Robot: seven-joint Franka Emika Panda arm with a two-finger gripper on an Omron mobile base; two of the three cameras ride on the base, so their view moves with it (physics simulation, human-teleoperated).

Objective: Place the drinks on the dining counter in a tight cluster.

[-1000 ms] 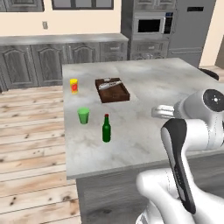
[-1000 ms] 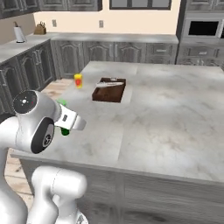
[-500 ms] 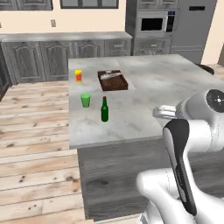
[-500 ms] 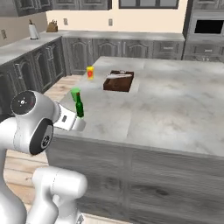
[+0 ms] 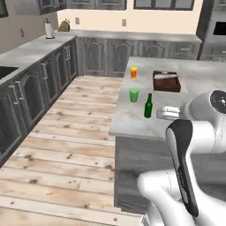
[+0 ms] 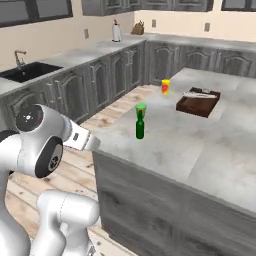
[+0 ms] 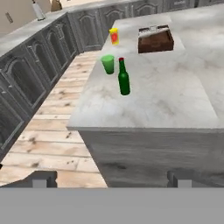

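A slim dark green bottle (image 5: 148, 106) (image 6: 140, 127) (image 7: 124, 78) with a red cap stands upright near the left end of the dining counter (image 5: 132, 120) (image 6: 200, 146) (image 7: 166, 101), a pale marble island on a dark grey base. My gripper (image 7: 111, 181) hangs off the island's near corner, well short of the bottle. It is open, with its fingertips (image 7: 40, 181) wide apart and nothing between them.
Just behind the bottle is a green cup (image 5: 133, 95) (image 6: 141, 107) (image 7: 108, 64), then a yellow cup (image 5: 133, 73) (image 6: 165, 86) (image 7: 114, 36) and a brown tray (image 5: 166, 82) (image 6: 197, 100) (image 7: 155, 40). Grey cabinets with a sink (image 6: 29, 72) line the left wall. Wood floor (image 5: 66, 145) lies between.
The whole picture has shifted: the base has moved, and the island now sits farther right with more floor and wall cabinets in view. The bottle and cups stay put. The gripper stays open.
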